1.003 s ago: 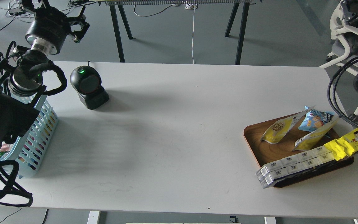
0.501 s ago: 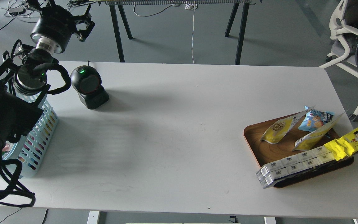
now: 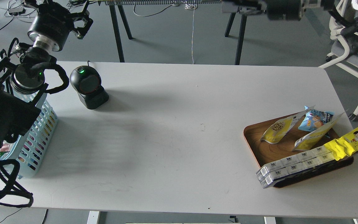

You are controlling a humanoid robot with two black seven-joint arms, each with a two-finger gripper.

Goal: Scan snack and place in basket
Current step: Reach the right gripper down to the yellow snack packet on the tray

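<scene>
The snack [image 3: 277, 129], a small yellow pouch with a round picture of brown nuggets, lies on the left part of a brown wooden tray [image 3: 255, 141] at the table's right. The light blue basket [image 3: 40, 133] stands at the table's left edge, largely hidden behind my left arm. My left gripper [image 3: 62, 9] is raised beyond the table's far left corner, over the floor; its fingers are spread and empty. My right gripper [image 3: 244, 7] is a dark blur at the top edge, far above the tray, and its fingers cannot be told apart.
A black scanner [image 3: 89, 87] with a green light stands at the far left, right of the basket. The tray also holds a blue snack bag [image 3: 314, 120], a second yellow pouch [image 3: 314, 135], a long yellow wrapper [image 3: 351, 141] and white boxes [image 3: 291, 166]. A white chair [image 3: 353, 43] stands at the far right.
My right arm has swung from the right edge to the top edge, reaching leftward and blurred by motion. My left gripper has shifted only slightly. The snack and the tray have not moved.
</scene>
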